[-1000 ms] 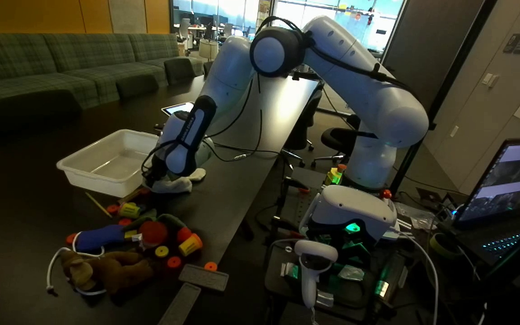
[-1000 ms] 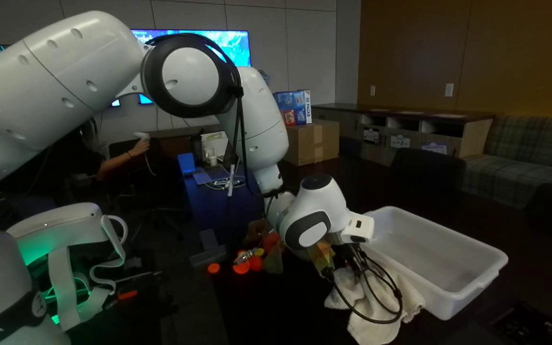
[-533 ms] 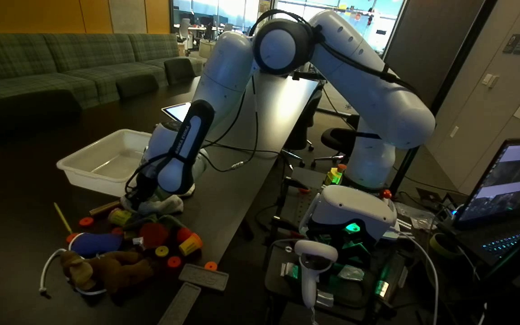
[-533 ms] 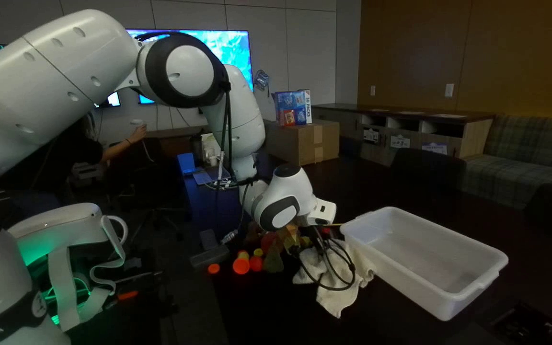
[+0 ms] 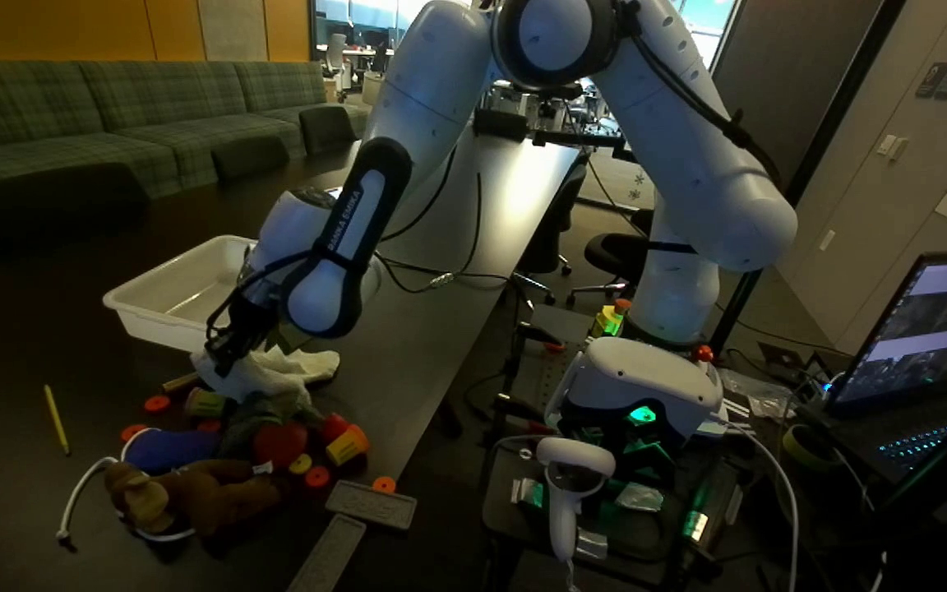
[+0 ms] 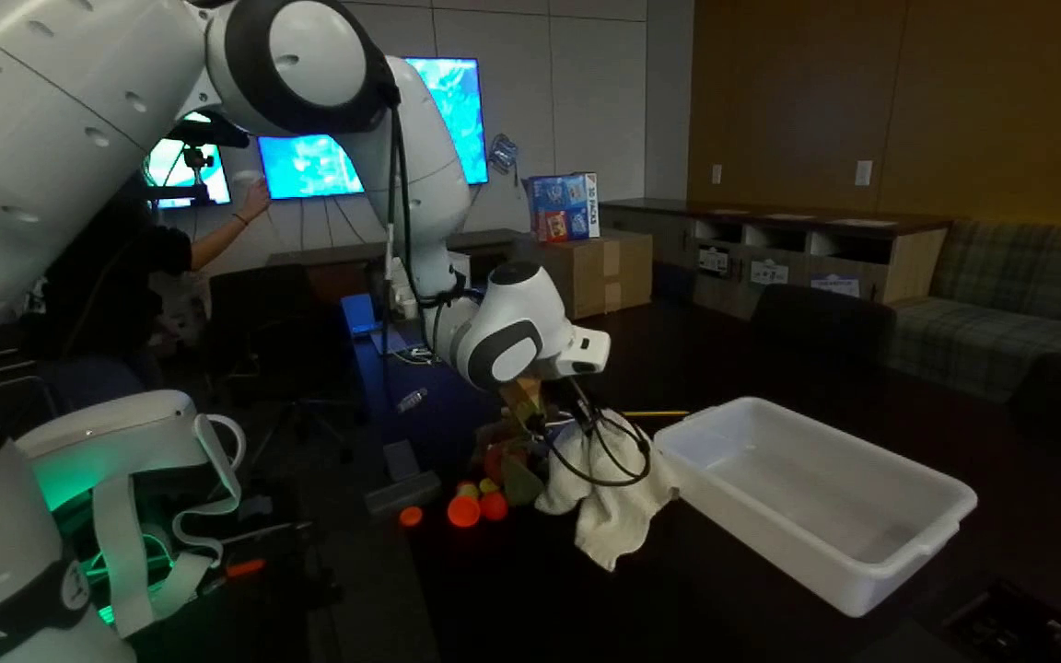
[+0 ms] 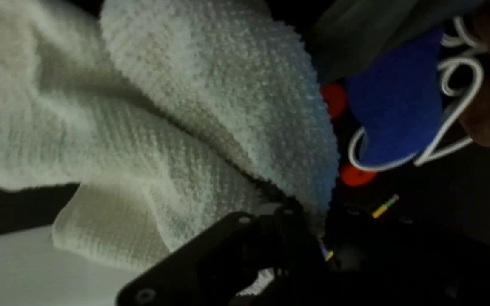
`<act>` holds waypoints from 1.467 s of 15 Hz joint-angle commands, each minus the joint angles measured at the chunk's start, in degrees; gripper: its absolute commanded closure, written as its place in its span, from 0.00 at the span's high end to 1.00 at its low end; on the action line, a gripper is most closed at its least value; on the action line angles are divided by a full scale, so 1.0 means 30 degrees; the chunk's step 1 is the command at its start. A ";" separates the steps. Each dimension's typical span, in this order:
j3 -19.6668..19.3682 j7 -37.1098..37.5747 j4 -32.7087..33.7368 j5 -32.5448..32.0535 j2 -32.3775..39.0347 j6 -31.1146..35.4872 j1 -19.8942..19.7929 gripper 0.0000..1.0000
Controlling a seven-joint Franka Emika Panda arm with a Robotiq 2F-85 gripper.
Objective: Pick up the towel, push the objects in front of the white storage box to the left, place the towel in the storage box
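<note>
- Off-white, nubbly cloth: the towel (image 7: 219, 76) is hanging in loose folds just beside the white storage box (image 6: 770, 536), outside it; its lower part is spreading onto the table (image 5: 13, 345).
- At its top, the end effector (image 5: 225, 358) is pinching one bunched fold, jaws drawn together with apparently only cloth between them. Gripping at one spot is leaving the rest drooping, and probably easing a later drop into the box.
- The end effector is pointing down at a slant and hovering low, likely because the task is asking it to sweep things aside while carrying the towel.
- By the towel's edge, a dull green soft thing (image 5: 264, 417) and a small tub (image 5: 205, 403) are lying so close that contact is hard to judge.
- Farther out, a blue pouch (image 5: 169, 450), a brown plush toy (image 5: 206, 493) and orange-red discs (image 5: 157, 404) are forming a loose heap away from the box, seemingly where pushed things are meant to go.
- A wooden stick (image 5: 180, 382) is lying nearer the box, perhaps needing a nudge.
- A yellow pencil (image 5: 56, 419) is lying alone, apart from the heap.
- The box is sitting upright, its wide mouth facing up, ready for the towel.
</note>
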 commanded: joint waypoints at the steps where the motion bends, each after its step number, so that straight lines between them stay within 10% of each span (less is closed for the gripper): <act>1: 0.0458 -0.0290 -0.2450 0.0263 -0.3945 0.0208 -0.0844 0.07; 11: 0.4296 -0.2244 0.2131 -0.0363 -0.6253 -0.2440 -0.7848 0.07; 16: 0.0630 -0.2052 0.7682 -0.0654 -0.2934 -0.4195 -0.5731 0.09; 19: -0.1794 -0.0527 1.0481 -0.1904 -0.0606 -0.4972 -0.4223 0.54; 22: -0.2476 -0.0850 1.3175 -0.1502 0.1324 -0.6961 -0.4081 0.66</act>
